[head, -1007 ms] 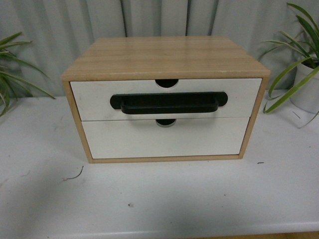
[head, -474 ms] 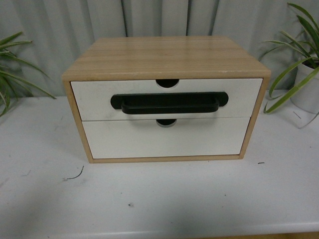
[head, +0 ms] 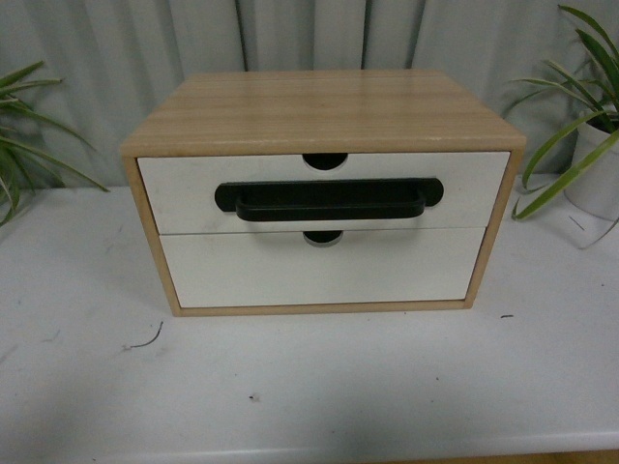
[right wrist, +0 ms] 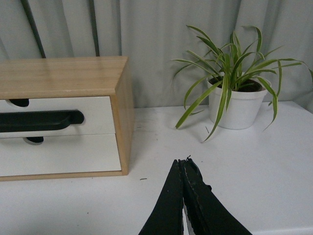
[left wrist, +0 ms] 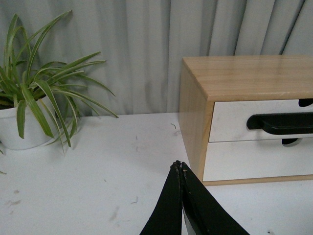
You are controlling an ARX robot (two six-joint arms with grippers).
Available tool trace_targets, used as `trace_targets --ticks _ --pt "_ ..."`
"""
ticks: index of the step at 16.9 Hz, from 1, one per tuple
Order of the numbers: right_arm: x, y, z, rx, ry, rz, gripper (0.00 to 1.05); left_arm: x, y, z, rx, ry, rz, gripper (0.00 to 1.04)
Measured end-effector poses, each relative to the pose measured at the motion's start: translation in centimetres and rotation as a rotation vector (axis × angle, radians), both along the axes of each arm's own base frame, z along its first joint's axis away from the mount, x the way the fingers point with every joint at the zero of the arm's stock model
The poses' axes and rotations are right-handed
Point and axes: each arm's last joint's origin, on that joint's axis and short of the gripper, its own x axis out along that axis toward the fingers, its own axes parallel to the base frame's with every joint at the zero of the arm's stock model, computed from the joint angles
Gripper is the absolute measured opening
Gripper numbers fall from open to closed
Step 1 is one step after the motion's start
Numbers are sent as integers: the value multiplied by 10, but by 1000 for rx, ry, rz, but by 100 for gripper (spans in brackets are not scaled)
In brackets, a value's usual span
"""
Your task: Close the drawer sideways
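This looks like a test room set up to seem like a home, more than a real home. A plain white table [head: 309,387] holds just a few things. It has small marks and bits of dirt on it. A grey curtain [head: 290,34] with long folds hangs right behind the table and hides the whole back of the room. A small wooden cabinet [head: 324,111] with 2 white fronts sits in the middle. A green plant in a white pot [right wrist: 234,105] stands on one side, and another potted plant [left wrist: 29,112] stands on the other side. They look like props placed on show.
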Motion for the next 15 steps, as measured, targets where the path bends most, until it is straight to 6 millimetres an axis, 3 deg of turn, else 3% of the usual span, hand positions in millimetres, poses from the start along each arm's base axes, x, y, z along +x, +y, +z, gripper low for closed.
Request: trace_targets --ticks 7,8,15 --pt "0 0 0 0 0 0 2 -14 0 -7 0 56 -3 2" --pt "0 0 0 0 1 0 2 -17 0 -1 1 -14 -1 2" --pt "0 0 0 -1 0 0 2 -17 0 -4 3 10 0 2"
